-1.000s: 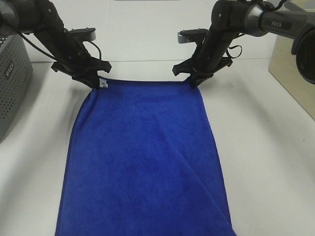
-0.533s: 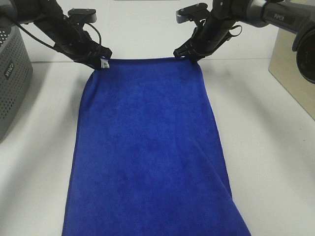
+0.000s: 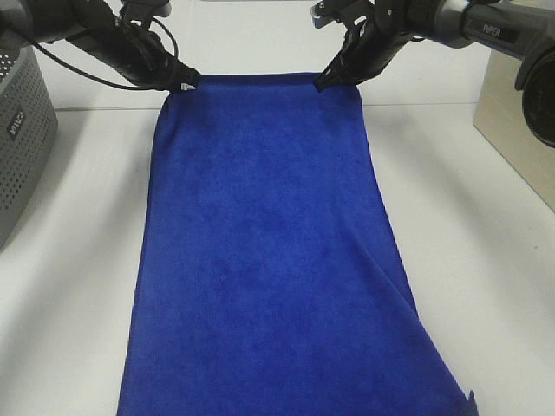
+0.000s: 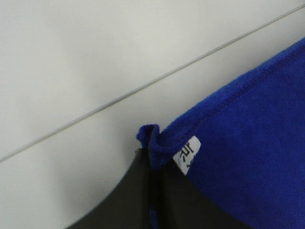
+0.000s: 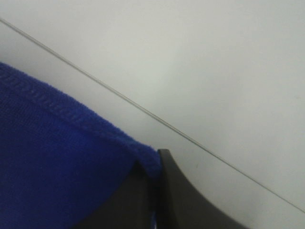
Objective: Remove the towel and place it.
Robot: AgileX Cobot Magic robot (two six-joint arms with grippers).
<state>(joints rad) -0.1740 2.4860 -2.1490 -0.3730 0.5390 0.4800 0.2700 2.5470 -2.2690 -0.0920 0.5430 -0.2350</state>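
Observation:
The royal-blue towel (image 3: 269,260) hangs stretched between my two grippers, its top edge level near the top of the exterior high view and its lower part running out of the bottom of the frame. My left gripper (image 3: 184,83) is shut on the towel's top left corner, where the small white tag (image 4: 187,152) sits beside the fingers. My right gripper (image 3: 324,81) is shut on the top right corner (image 5: 143,160). The left wrist view shows the towel's stitched edge (image 4: 238,90), the right wrist view the same edge (image 5: 62,109).
A grey perforated basket (image 3: 22,147) stands at the left edge of the white table (image 3: 69,286). A beige box (image 3: 520,113) stands at the right edge. A seam in the white surface runs behind the towel's top edge.
Both grippers have risen and moved toward the back, lifting the towel's top edge. The diagonal fold on the lower right is still there.

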